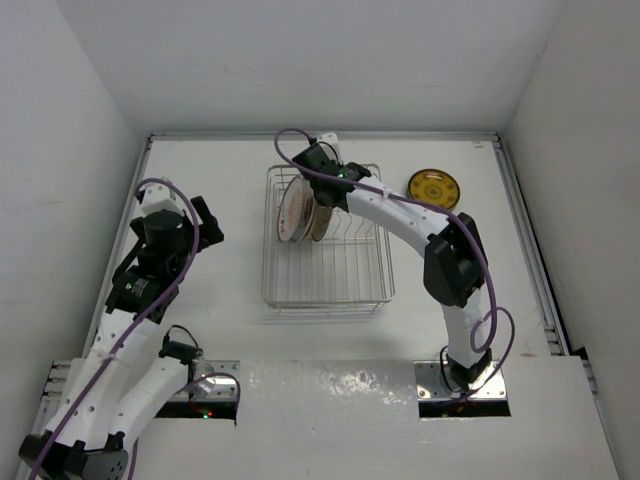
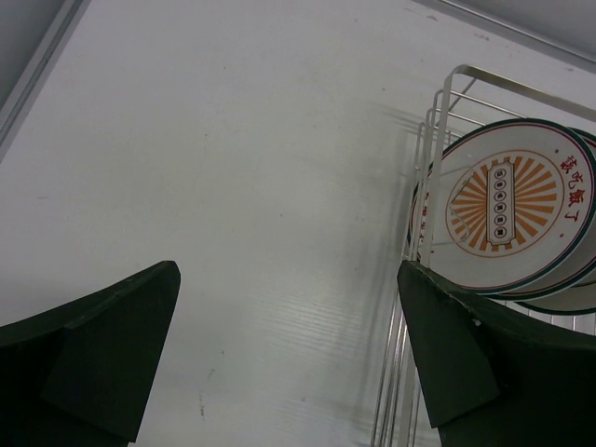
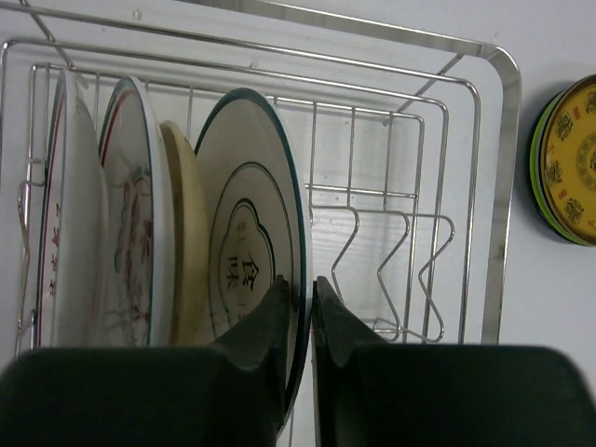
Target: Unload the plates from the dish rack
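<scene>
The silver wire dish rack (image 1: pixel 270 292) stands at the table's middle. Several plates (image 1: pixel 297 212) stand upright in its far end. In the right wrist view they are a white plate with a teal rim (image 3: pixel 244 209), a cream plate (image 3: pixel 182 233), a white plate with a floral print (image 3: pixel 133 219) and another white plate (image 3: pixel 73 223). My right gripper (image 3: pixel 300 285) is shut on the rim of the teal-rimmed plate, one finger on each face. My left gripper (image 2: pixel 287 275) is open and empty over bare table left of the rack (image 2: pixel 438 121), facing the orange sunburst plate (image 2: pixel 507 209).
A yellow plate (image 1: pixel 433 187) lies flat on the table right of the rack, on top of a green one (image 3: pixel 535 158). The rack's near prongs (image 3: pixel 400 261) hold nothing. Walls close in the table on the left, back and right.
</scene>
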Motion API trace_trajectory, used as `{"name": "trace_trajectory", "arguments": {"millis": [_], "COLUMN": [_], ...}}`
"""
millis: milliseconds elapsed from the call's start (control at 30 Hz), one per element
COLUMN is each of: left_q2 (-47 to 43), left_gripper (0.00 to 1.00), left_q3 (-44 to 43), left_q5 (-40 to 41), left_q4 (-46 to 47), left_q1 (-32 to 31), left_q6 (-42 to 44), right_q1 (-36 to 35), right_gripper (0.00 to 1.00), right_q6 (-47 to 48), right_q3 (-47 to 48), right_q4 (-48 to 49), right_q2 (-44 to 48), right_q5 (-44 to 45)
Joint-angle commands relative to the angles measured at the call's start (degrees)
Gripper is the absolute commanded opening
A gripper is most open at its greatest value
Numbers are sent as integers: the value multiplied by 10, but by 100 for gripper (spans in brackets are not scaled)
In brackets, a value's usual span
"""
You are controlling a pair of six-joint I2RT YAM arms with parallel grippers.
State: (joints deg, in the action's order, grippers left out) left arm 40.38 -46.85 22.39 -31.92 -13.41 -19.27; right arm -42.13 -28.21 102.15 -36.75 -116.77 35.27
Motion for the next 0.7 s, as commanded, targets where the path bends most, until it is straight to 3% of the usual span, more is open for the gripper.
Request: {"name": "trace_trajectory", "arguments": {"millis": [0, 200, 433, 533, 633, 667], "left_q2": [-10, -7, -6, -5, 6, 12], "left_gripper": [100, 100, 100, 100, 100, 100], "left_q3": [0, -2, -10, -26, -51, -62], "left_q5": [-8, -4, -14, -67, -180, -259], "left_q4": [22, 21, 20, 17, 37, 63], "left_q1": [4, 4, 4, 4, 4, 4], "left_q6": [11, 10, 12, 9, 4, 1], "right_q1": [-5, -4, -3, -2, -3, -3], "right_gripper": [2, 0, 0, 0, 0, 0], "right_q6": [-18, -37, -7, 10, 28, 32], "right_q3": [28, 58, 213, 227, 138, 113], "right_q4": [-10, -30, -117, -138, -91, -66], "right_q2": [10, 30, 36, 62, 152, 201], "right_q5": [37, 89, 190, 234, 194, 170]}}
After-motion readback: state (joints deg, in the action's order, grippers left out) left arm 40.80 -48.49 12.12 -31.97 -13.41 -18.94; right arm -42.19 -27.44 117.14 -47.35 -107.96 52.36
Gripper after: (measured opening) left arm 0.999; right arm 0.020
